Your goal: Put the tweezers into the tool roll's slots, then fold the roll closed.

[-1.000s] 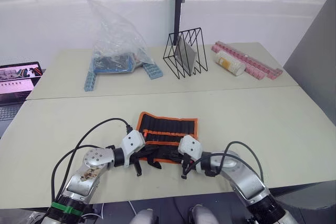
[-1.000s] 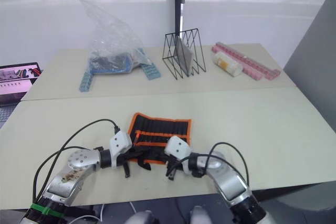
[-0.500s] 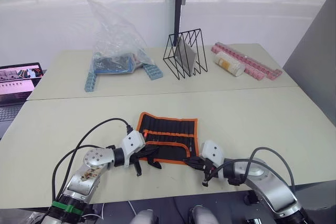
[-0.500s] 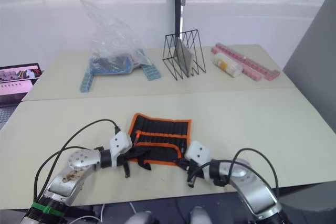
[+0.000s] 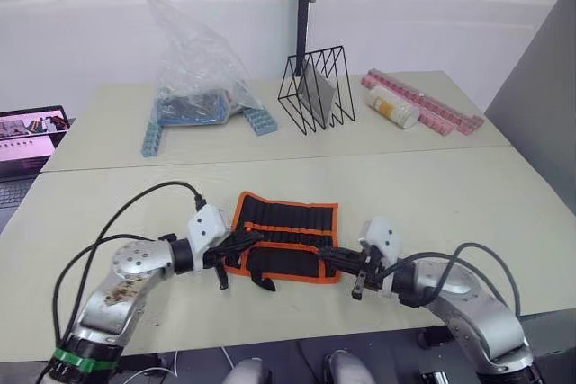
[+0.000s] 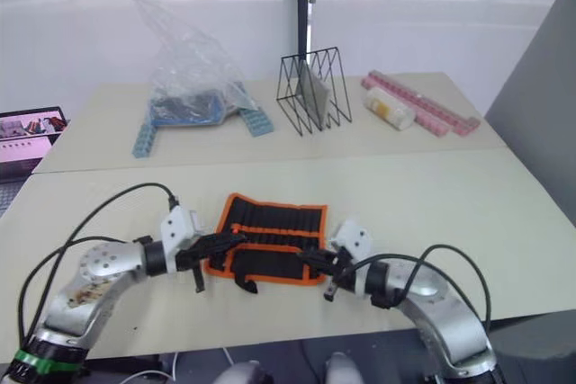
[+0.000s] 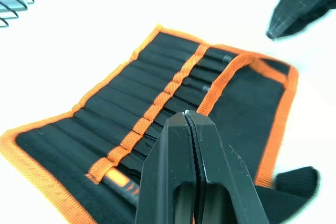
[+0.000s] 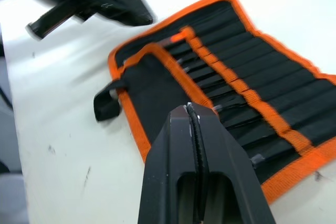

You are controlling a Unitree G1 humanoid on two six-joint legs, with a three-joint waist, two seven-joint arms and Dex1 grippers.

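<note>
tool roll (image 5: 286,238): laid open and flat on the near table (image 5: 468,204), inner face up, so that the slots can be reached from above; the orange inner stripe (image 7: 157,109) is seen running across the rows.
near flap (image 8: 152,85): already turned over the lower part of the roll, judged to cover the loaded ends before the roll is closed.
strap (image 8: 105,104): left loose at the near edge, curled on the table beside the flap.
tweezers (image 7: 212,55): slim dark tips are seen poking from several slots near the stripe, so at least some are judged to be stowed (a full count of five cannot be made); none is seen lying loose on the table.
left gripper (image 5: 241,242): fingers pressed together with nothing pinched, raised above the roll's left part, clear of it.
right gripper (image 5: 335,260): fingers pressed together, nothing held between them, pointed at the roll's near right corner, just beside the orange piping.
stage: the slotting is judged largely done, the fold not yet made; both grippers are raised clear of the roll.
far table: a clear plastic bag (image 5: 193,69), a wire rack (image 5: 317,92) and pink strips (image 5: 423,105) are kept well apart from the work.
</note>
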